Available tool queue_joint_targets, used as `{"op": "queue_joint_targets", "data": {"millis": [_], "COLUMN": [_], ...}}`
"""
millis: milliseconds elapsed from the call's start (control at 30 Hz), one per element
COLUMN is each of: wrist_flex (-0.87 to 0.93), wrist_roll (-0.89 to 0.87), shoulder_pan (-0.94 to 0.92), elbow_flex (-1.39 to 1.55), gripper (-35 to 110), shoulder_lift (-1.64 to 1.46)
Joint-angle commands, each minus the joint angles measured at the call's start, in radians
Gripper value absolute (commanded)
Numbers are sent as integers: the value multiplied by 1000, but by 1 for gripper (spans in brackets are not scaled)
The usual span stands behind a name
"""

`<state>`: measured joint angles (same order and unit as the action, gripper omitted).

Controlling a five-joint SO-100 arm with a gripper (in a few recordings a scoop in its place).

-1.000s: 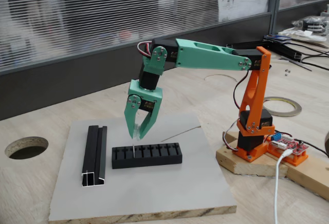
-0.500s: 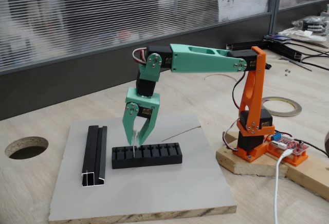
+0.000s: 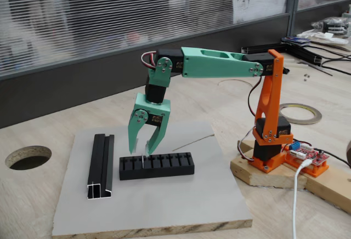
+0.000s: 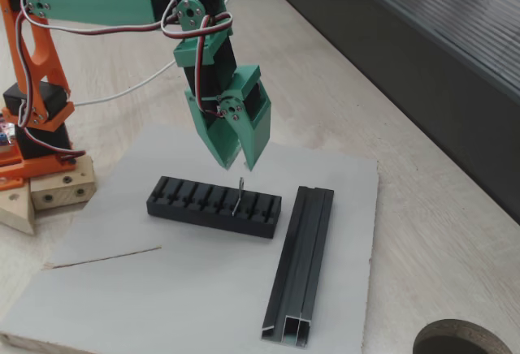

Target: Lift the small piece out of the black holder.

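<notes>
A pale wooden table (image 3: pixel 33 206) fills both fixed views, with a round hole (image 3: pixel 27 157) at the left edge of one and the lower right corner of the other. On it lies a grey board (image 3: pixel 164 206), taking up the lower middle of each frame. The arm, orange at its base (image 3: pixel 269 135) and green along its upper links (image 3: pixel 219 63), reaches from the right of one view and from the upper left of the other, bending down over the board.

A long black channel rail (image 3: pixel 101 165) with silvery cut ends lies on the board, left of centre in one view and lower right in the other. The black holder (image 3: pixel 157 165), a slotted comb-like block, sits just beside it near the board's middle. The green gripper (image 3: pixel 140 152) hangs point-down above the holder's rail-side end, its jaws parted a little and empty. The small piece (image 4: pixel 239 193) stands upright in a slot of the holder, just below the fingertips; whether they touch it is unclear. A thin brown cut runs in from the board's edge beyond the holder.
</notes>
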<state>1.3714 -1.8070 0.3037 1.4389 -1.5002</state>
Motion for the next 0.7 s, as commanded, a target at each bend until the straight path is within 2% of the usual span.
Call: {"op": "queue_joint_targets", "data": {"millis": [0, 467, 667], "wrist_flex": [18, 8, 3], "wrist_roll": [-20, -21, -28], "shoulder_pan": [28, 69, 84], "elbow_flex": [5, 8, 95], "gripper": [25, 25, 25], "shoulder_lift": [-14, 0, -2]}}
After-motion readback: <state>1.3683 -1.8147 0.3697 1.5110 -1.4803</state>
